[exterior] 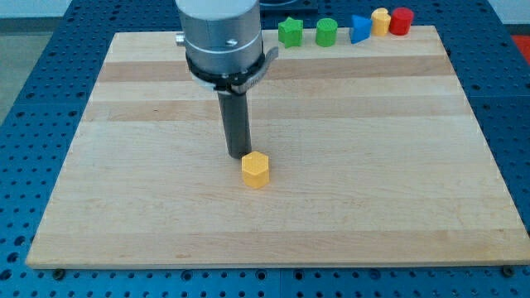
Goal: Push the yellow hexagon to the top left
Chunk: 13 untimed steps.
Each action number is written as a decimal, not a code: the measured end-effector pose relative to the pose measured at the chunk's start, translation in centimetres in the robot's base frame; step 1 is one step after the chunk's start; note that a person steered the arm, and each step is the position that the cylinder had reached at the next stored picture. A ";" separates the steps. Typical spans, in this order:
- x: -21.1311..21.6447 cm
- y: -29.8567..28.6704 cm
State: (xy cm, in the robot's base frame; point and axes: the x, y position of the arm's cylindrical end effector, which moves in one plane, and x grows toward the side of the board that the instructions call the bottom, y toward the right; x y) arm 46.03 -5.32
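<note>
My tip (238, 155) stands on the bench (124, 207) just up and to the view's left of the yellow hexagon (256, 169), seemingly touching it, though the angle leaves that uncertain. There is no gripper here, only the rod, so nothing opens or closes. That is the wrong side for this push: the tip should circle round to the hexagon's lower right, then drive through its centre toward the top-left corner, slowly, so the block does not slip off sideways. Far up and right of the tip, along the top edge, sit a green star (290, 31), a green cylinder (326, 32), a blue block (358, 29), a yellow block (380, 21) and a red block (401, 21), well clear of the path.
</note>
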 end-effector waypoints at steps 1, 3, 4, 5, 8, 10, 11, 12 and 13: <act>-1.5 3.1; 6.4 12.2; 13.7 10.8; 13.7 5.8; 4.9 3.1; -1.1 -1.1; -6.4 -3.1; -11.0 -5.3; -13.2 -6.5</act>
State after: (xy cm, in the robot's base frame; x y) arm 32.86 -11.77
